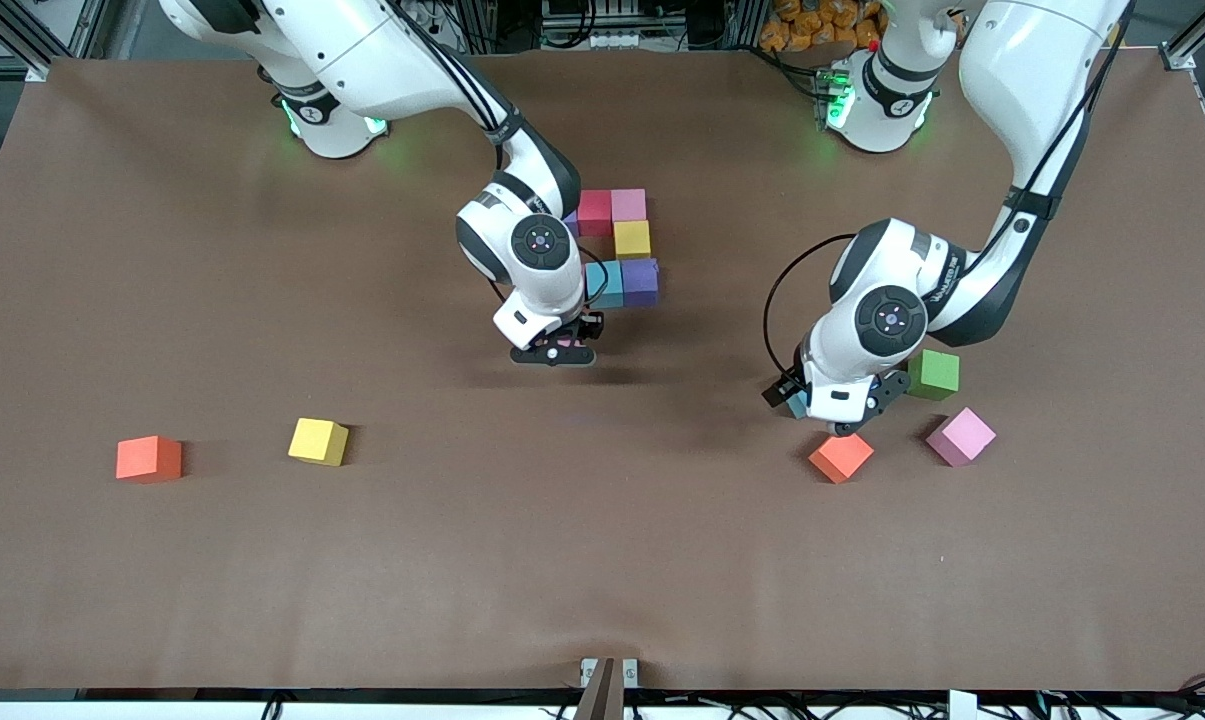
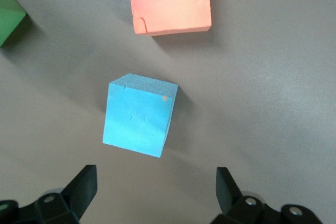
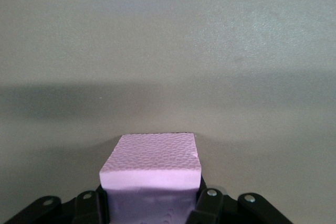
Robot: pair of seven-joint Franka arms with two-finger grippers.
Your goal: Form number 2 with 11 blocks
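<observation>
A brown table (image 1: 262,580) fills the front view, with two white robot arms reaching in from the top edge.

Just above the centre of the frame sits the partly built number 2 (image 1: 622,250), a cluster of touching cubes. A red cube (image 1: 595,211) and a pink cube (image 1: 629,205) form the top row. A yellow cube (image 1: 632,239) sits below the pink one. A light blue cube (image 1: 607,283) and a purple cube (image 1: 641,281) form the row beneath. The right arm's wrist hides part of the cluster.

The right gripper (image 1: 554,352) hangs at the centre of the frame, just below that cluster. Its fingers are clamped on a pink block (image 3: 152,169), which shows clearly in the right wrist view between the black pads.

The left gripper (image 1: 840,405) is in the right half of the frame. Its fingers (image 2: 84,187) are spread wide over a light blue block (image 2: 139,121), not touching it. Just below it in the front view lies a red-orange block (image 1: 841,457). A second loose pink block (image 1: 960,436) lies to the right, and a green cube (image 1: 933,374) sits above that one.

In the lower left of the frame, a second red-orange block (image 1: 148,459) and a yellow block (image 1: 318,441) lie apart from each other.
</observation>
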